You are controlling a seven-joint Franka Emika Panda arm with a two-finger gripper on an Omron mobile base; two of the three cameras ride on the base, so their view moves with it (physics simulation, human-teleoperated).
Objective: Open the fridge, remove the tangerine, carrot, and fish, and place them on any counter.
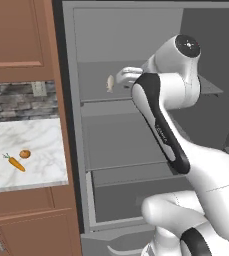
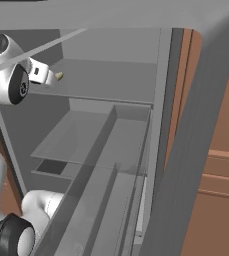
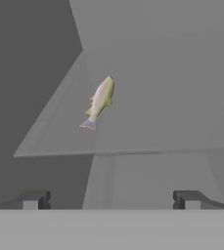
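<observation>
Left base view, counter: the white marble worktop with grey veins (image 1: 41, 145) over brown wooden cabinet doors is seen at the left; two of the three items have already been set on it.
Carrot: the small thin orange carrot with a short green top (image 1: 15, 163) is laid near the counter's front edge, towards its left side.
Tangerine: the tiny round orange fruit (image 1: 25, 154) is placed just beside the carrot, to its right and slightly further back, apart from it.
Fridge: the tall flat grey fridge with grey shelves inside (image 1: 116, 140) is found right of the counter; its door is already swung open.
Fish: the small slim pale silvery-grey fish (image 1: 109, 83) is left on an upper shelf, near that shelf's left edge; in the hand view the fish (image 3: 99, 102) is seen lying ahead on the shelf, towards its back left corner.
Gripper: the white two-finger gripper (image 1: 127, 76) is held at shelf height just right of the fish, not touching it; the dark fingertips (image 3: 33, 199) are spread wide with nothing between them.
Progress: opening is judged done, carrot and tangerine are judged delivered.
Left to do: the fish is to be reached, grasped, carried out and put on a counter.
</observation>
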